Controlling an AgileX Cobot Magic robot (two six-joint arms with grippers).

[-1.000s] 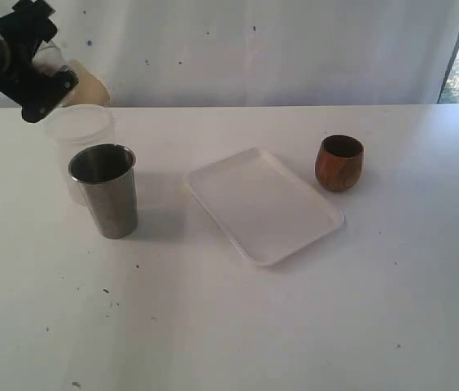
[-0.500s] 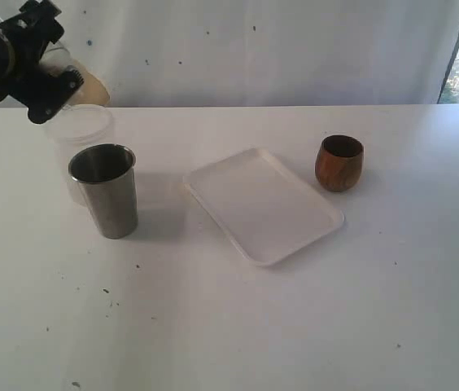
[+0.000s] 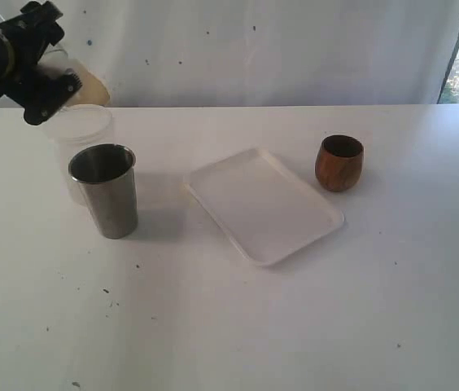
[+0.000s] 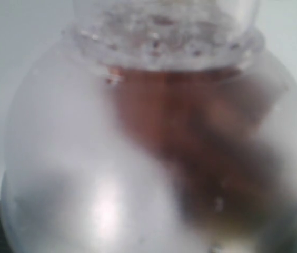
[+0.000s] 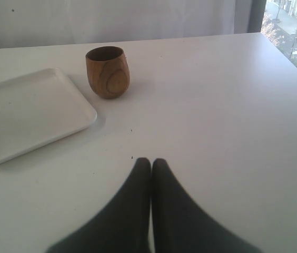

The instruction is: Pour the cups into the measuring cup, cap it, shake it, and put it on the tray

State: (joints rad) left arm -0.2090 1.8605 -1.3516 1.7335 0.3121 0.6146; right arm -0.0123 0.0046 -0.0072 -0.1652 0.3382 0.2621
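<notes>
The left end effector point(image 3: 46, 55) hangs above the far left corner of the counter point(image 3: 295, 326), its black jaws set wide around the measuring cup point(image 4: 85, 158), which it grips clear of the surface. In the left wrist view the cup's clear plastic wall fills almost the whole picture, blurred, with something reddish-brown showing through it; its graduation marks cannot be made out.

Just below that end effector a frosted white plastic tub point(image 3: 79, 126) stands on the counter. The stainless-steel tumbler point(image 3: 105, 191) stands upright right in front of the tub, overlapping it in the exterior view. Whether they touch cannot be told.

The right end effector point(image 5: 151, 164) is closed on nothing, its two dark fingers pressed together over bare counter. It is out of the exterior view. Ahead of it the wooden cup point(image 5: 107, 71) stands upright, close to a corner of the white tray point(image 5: 32, 110) but apart from it.

The tray lies flat and askew in the middle of the counter, between the tumbler and the wooden cup, with nothing on it.
</notes>
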